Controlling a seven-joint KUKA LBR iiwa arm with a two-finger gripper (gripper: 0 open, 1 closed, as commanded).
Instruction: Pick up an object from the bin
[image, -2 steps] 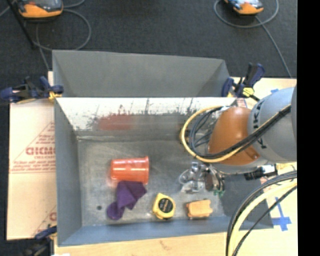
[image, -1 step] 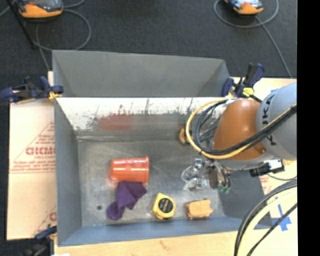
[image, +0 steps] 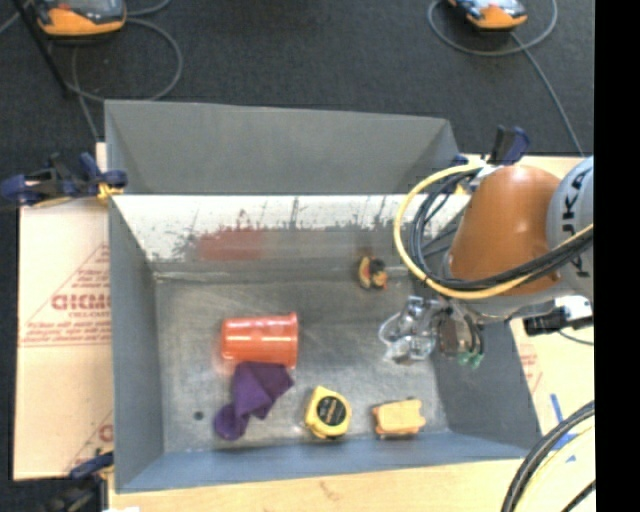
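My gripper (image: 408, 338) hangs over the bare floor at the right side of the bin, its metal fingers pointing down and left with a clear plastic thing at them. A tan sponge-like block (image: 398, 417) lies just below it near the front wall. A yellow and black tape measure (image: 326, 413) sits to the left of that block. A small orange and black thing (image: 373, 272) rests by the back wall, above the gripper.
An orange cup (image: 260, 338) lies on its side left of centre, with a purple cloth (image: 250, 398) crumpled just in front of it. The arm with its orange cover and looped cables overhangs the bin's right wall.
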